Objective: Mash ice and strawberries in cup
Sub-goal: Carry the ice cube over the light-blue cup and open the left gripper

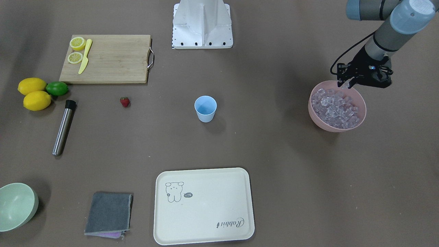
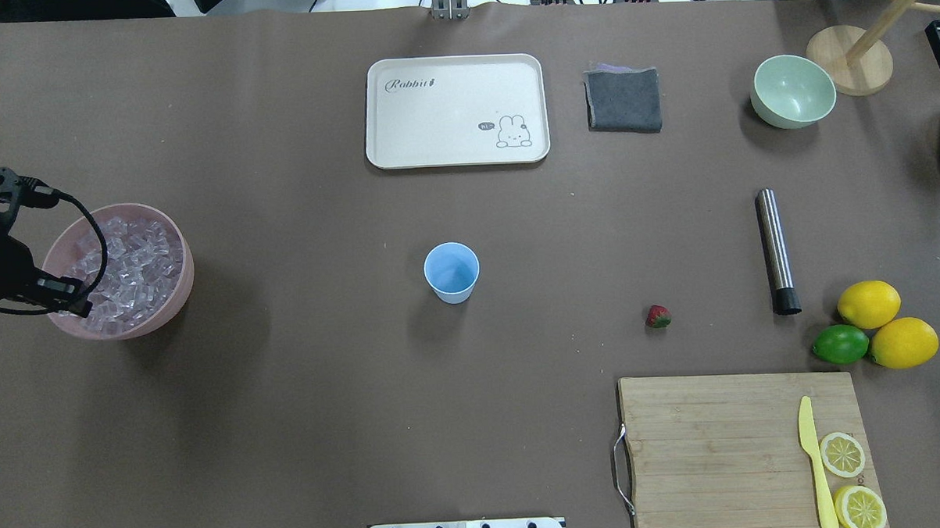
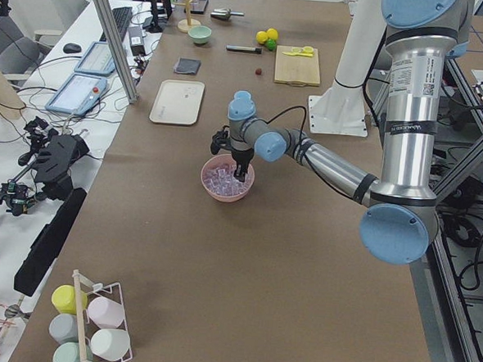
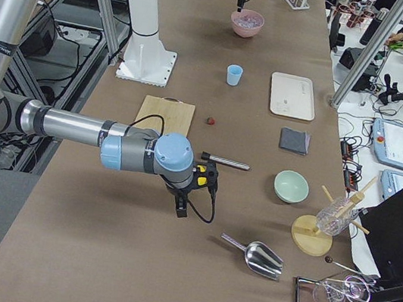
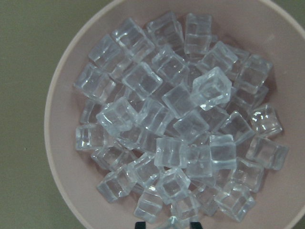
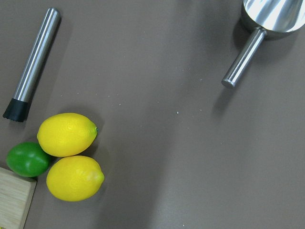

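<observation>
The light blue cup (image 1: 205,109) (image 2: 451,272) stands upright and empty at the table's middle. A red strawberry (image 1: 125,102) (image 2: 658,316) lies on the table between the cup and the cutting board. The ice (image 1: 336,108) (image 5: 176,119) is a heap of clear cubes filling a pink bowl (image 1: 320,123) (image 2: 178,298). My left gripper (image 1: 346,84) (image 5: 167,224) hangs over the bowl's robot-side rim, its fingers narrowly apart with what looks like one cube between them. My right gripper (image 4: 181,209) hovers over the table near the lemons; I cannot tell whether it is open or shut.
A steel muddler (image 1: 64,127) (image 6: 31,67) lies by two lemons (image 1: 32,92) and a lime (image 1: 57,88). A wooden board (image 1: 113,58) carries lemon slices and a yellow knife. A cream tray (image 1: 204,206), grey cloth (image 1: 108,212), mint bowl (image 1: 15,206) and metal scoop (image 6: 257,38) lie farther off.
</observation>
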### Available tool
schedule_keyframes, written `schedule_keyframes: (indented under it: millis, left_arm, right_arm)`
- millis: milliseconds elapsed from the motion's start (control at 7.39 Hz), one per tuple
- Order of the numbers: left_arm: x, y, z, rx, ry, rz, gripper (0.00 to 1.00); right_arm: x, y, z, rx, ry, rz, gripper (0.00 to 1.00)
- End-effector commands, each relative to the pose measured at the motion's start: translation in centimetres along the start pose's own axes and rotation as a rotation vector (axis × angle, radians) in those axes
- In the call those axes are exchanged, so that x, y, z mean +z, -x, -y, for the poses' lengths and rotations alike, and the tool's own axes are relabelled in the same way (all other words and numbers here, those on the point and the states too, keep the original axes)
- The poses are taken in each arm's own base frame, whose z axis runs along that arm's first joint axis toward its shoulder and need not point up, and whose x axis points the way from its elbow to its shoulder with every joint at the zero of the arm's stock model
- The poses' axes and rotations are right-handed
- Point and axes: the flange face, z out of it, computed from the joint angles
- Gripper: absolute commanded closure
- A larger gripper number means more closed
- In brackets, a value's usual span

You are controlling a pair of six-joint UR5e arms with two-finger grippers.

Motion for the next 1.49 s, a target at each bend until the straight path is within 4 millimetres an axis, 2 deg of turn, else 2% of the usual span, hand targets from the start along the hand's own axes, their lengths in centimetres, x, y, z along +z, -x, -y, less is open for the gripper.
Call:
schedule_keyframes:
  millis: [0, 135, 271, 406, 541, 677, 812, 947, 1083, 1218, 1353]
  left_arm:
    - [-4.3, -6.5, 5.0, -0.049, -0.026, -0.047, 1.00]
    - [-5.8, -11.8, 7.7, -0.120, -0.052, -0.094, 1.00]
    - [-5.5, -17.9, 9.3, -0.194, -0.041, -0.133, 1.00]
    - [-5.1, -23.3, 9.4, -0.229, -0.022, -0.164, 1.00]
    - [-4.7, -27.6, 10.2, -0.258, -0.035, -0.164, 1.00]
    - [-3.1, -32.5, 10.7, -0.271, -0.057, -0.150, 1.00]
    - [-2.0, -36.7, 11.9, -0.289, -0.049, -0.142, 1.00]
    - [-0.7, -38.8, 13.1, -0.315, -0.043, -0.141, 1.00]
    - [1.6, -39.9, 13.6, -0.326, -0.093, -0.164, 1.00]
    - [2.8, -40.0, 14.1, -0.321, -0.109, -0.187, 1.00]
    - [3.8, -40.5, 13.4, -0.312, -0.099, -0.182, 0.47]
  right_arm:
    - [-0.2, 0.2, 0.6, -0.004, -0.006, -0.001, 0.00]
    - [-0.2, 0.3, 0.8, -0.004, -0.007, -0.001, 0.00]
    - [-0.5, 0.7, 1.9, -0.007, -0.017, -0.002, 0.00]
    - [-0.6, 1.5, 3.5, 0.011, -0.021, -0.001, 0.00]
    - [-0.3, 2.8, 5.4, 0.024, -0.020, 0.003, 0.00]
    - [-0.2, 4.4, 7.5, 0.039, -0.022, 0.009, 0.00]
    - [0.2, 5.9, 8.4, 0.051, -0.014, 0.015, 0.00]
    - [0.4, 6.6, 8.6, 0.047, -0.009, 0.020, 0.00]
    - [0.5, 6.9, 8.7, 0.054, -0.006, 0.022, 0.00]
    - [0.5, 7.0, 8.7, 0.051, -0.008, 0.023, 0.00]
    - [0.5, 7.0, 8.7, 0.053, -0.009, 0.022, 0.00]
